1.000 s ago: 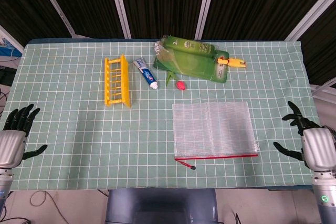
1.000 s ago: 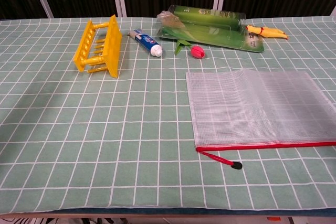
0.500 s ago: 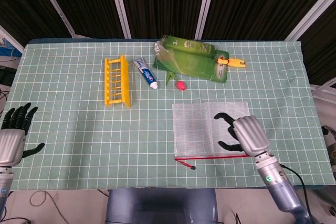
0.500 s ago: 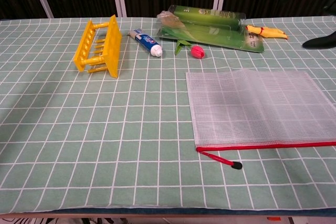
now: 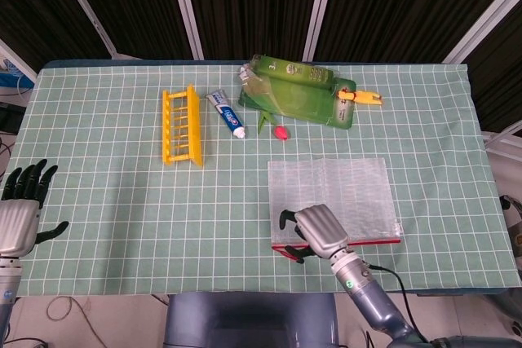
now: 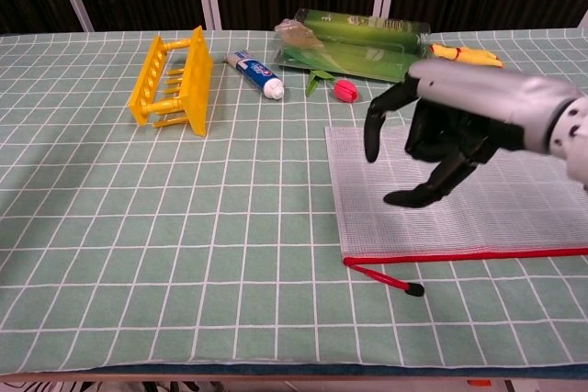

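Two hands stay empty with the right fingers partly curled and the left spread, the right hand point(image 6: 441, 140) above the mesh zip pouch point(image 5: 330, 197) at the table's point(image 5: 106, 201) near right, the left hand point(image 5: 20, 209) idle; thin and floppy, the pouch is likely best pinched at its red zipper edge point(image 6: 459, 255).

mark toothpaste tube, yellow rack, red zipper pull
toothpaste tube point(image 5: 227, 114), head view, middle of the tube body
yellow rack point(image 6: 172, 79), chest view, middle of its rungs
red zipper pull point(image 6: 385, 279), chest view, middle of the cord

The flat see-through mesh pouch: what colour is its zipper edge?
Red, along the mesh pouch's near edge, clearest in the chest view.
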You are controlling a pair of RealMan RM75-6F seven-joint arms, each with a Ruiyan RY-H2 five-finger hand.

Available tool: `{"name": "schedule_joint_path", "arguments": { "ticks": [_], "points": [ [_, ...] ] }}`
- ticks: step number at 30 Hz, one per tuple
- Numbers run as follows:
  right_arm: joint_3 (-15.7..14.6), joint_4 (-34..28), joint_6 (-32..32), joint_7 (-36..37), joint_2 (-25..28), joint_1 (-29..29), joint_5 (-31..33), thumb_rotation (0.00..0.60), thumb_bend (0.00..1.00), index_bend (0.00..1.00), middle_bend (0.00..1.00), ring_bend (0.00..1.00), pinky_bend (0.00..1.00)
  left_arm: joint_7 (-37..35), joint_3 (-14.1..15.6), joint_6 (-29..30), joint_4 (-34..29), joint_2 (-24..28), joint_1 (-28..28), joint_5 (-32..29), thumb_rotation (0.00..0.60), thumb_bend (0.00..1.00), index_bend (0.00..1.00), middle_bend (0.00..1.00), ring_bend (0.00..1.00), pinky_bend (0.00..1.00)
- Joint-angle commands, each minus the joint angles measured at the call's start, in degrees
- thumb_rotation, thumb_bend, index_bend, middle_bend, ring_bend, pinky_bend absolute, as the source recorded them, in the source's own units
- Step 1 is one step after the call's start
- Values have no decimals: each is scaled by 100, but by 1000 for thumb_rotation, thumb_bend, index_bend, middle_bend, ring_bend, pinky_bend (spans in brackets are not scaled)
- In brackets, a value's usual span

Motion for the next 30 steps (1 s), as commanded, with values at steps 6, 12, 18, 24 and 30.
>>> {"name": "schedule_joint_path", "arguments": {
  "ticks": [6,12,18,24,30],
  "points": [
    [-247,542,338,-495,-870,148,582,600,319,532,1000,1000,1000,-99,9,-11,25,16,-14,40,600,5,0,0,0,0],
    [-360,825,452,-567,-1100,129,777,600,350,544,1000,1000,1000,-163,16,-14,49,19,-21,63,600,5,0,0,0,0],
    [-413,1004,480,-549,-1207,116,912,600,355,550,1000,1000,1000,-169,19,-17,54,21,-24,68,600,6,0,0,0,0],
    [-470,1106,503,-528,-1278,91,1010,600,355,550,1000,1000,1000,-164,20,-19,52,21,-24,62,600,5,0,0,0,0],
    [-524,1203,494,-479,-1318,57,1109,600,354,550,1000,1000,1000,-156,21,-5,52,21,-23,71,600,5,0,0,0,0]
  ]
}}
